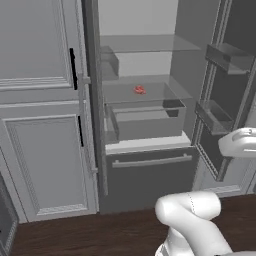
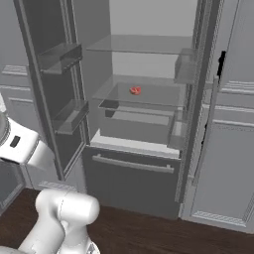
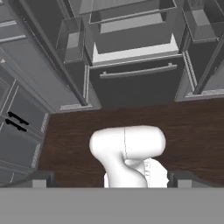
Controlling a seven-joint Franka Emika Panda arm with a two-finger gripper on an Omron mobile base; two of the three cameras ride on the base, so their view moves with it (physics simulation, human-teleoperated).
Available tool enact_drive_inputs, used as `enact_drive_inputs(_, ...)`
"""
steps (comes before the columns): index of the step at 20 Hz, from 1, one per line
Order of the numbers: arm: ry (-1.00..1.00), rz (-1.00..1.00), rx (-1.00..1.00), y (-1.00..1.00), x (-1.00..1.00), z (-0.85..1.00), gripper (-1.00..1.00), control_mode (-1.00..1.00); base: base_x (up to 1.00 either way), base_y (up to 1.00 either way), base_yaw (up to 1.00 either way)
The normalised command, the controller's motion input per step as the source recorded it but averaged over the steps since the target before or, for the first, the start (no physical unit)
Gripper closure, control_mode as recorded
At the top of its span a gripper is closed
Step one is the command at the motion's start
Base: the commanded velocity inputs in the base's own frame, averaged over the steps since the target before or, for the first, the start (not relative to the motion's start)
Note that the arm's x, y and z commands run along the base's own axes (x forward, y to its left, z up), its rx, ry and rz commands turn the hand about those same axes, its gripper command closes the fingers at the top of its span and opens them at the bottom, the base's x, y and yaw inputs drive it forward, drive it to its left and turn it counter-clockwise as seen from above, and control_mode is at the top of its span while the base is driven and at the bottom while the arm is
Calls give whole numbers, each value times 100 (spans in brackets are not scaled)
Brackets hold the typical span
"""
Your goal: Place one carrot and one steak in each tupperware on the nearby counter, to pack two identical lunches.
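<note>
A small red steak (image 1: 140, 90) (image 2: 135, 91) lies on a glass shelf inside the open fridge, above a clear drawer. My gripper (image 3: 111, 181) is open, and its dark fingertips (image 3: 41, 179) stand wide apart with nothing between them. It hangs well back from the fridge and looks down over the floor and the fridge's lower part. The white hand reaches in at the right edge of the left base view, level with the drawer. The carrot, the tupperware and the counter are out of view.
Both fridge doors (image 1: 227, 95) (image 2: 57, 94) stand open, with bins on their inner sides. Below the shelves is a clear drawer (image 1: 145, 120) and a dark freezer drawer (image 3: 135, 81) with a bar handle. Tall grey cabinets (image 1: 40, 110) with black handles flank the fridge. The floor (image 3: 65, 131) is dark wood.
</note>
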Motion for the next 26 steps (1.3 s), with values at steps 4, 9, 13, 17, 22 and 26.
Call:
enact_drive_inputs(4,0,0,0,0,0,0,-100,100,90,0,-1)
enact_drive_inputs(9,0,0,0,0,0,0,-100,100,76,-2,0)
enact_drive_inputs(13,0,0,0,0,0,0,-100,100,49,-13,0)
enact_drive_inputs(17,0,0,0,0,0,0,-100,100,65,-13,0)
enact_drive_inputs(22,0,0,0,0,0,0,-100,100,43,-15,0)
enact_drive_inputs(26,0,0,0,0,0,0,-100,100,18,-19,0)
